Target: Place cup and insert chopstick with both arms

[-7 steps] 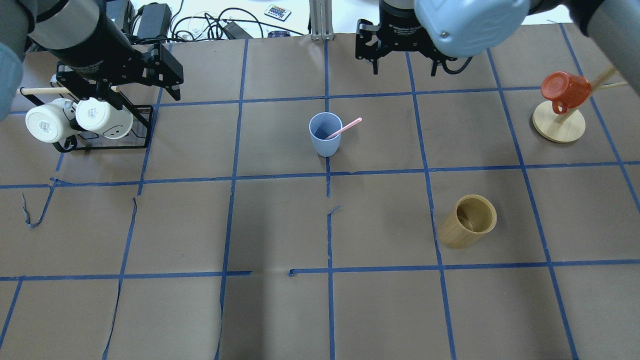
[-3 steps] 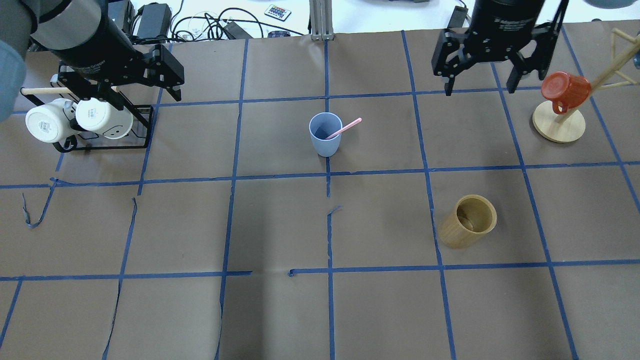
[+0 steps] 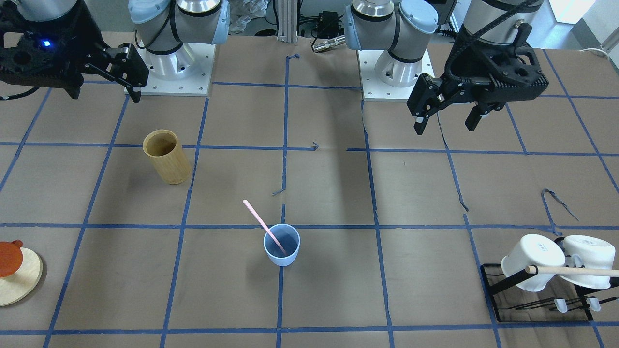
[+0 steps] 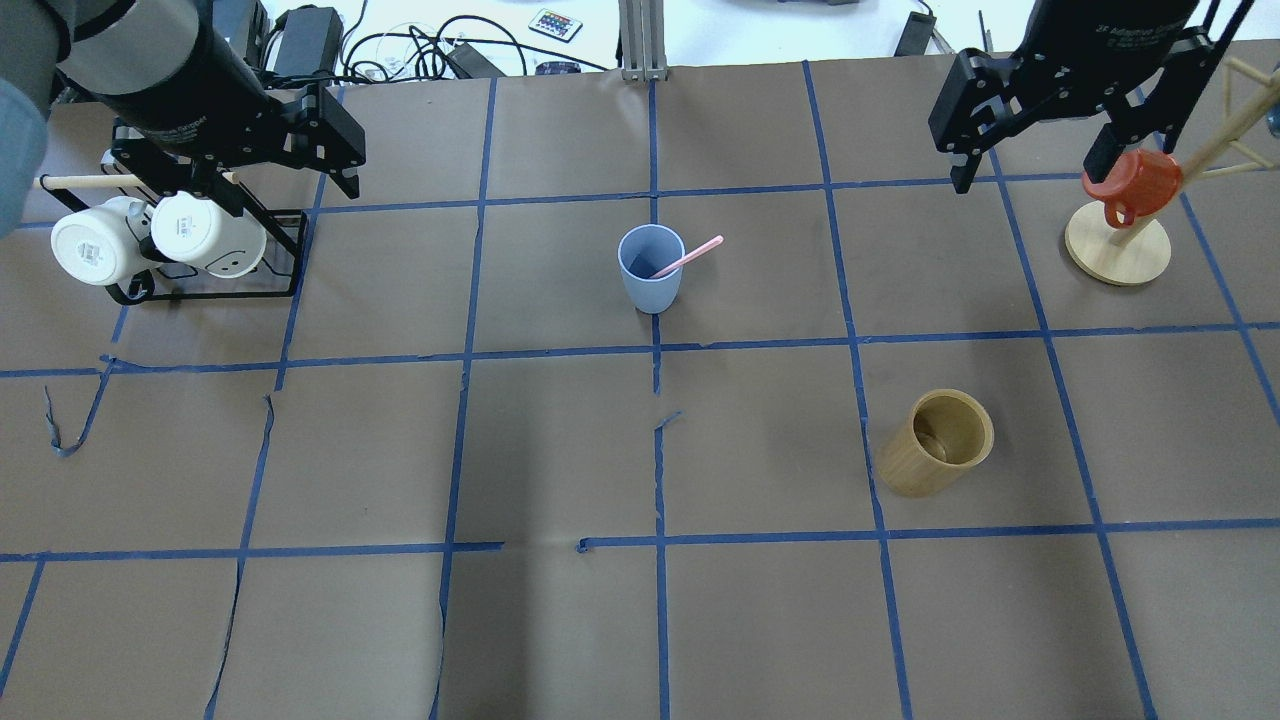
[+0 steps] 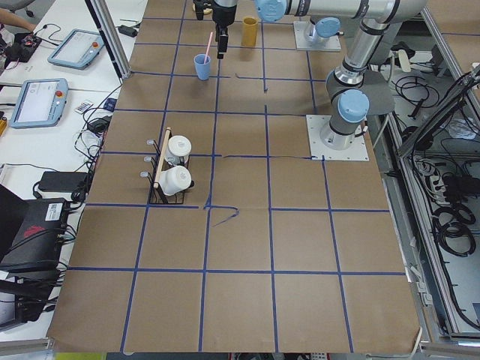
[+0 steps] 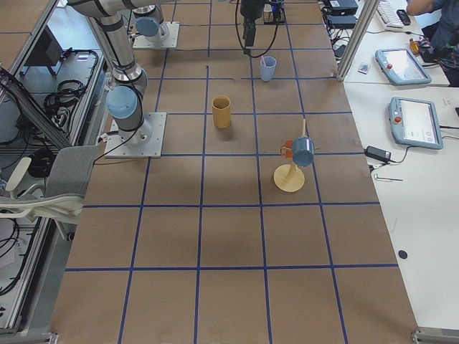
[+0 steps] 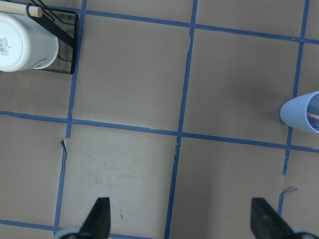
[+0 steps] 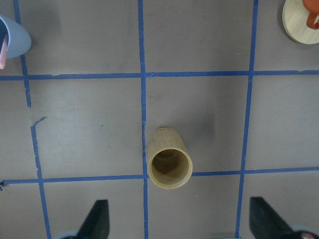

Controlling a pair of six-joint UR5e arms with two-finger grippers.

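Note:
The light-blue cup stands upright near the table's middle; it also shows in the front-facing view. One pale-pink chopstick leans inside it, its top sticking out over the rim toward the right arm's side. My left gripper is open and empty, hanging above the table next to the mug rack. My right gripper is open and empty, high near the red mug stand. The cup sits at the edge of both wrist views.
A black rack with two white mugs stands under the left arm. A red mug hangs on a wooden stand at the far right. A tan bamboo cylinder stands right of centre, below the right wrist camera.
My right gripper has swung right, away from the cup toward the red mug stand. The cup, the chopstick and the left arm have not moved.

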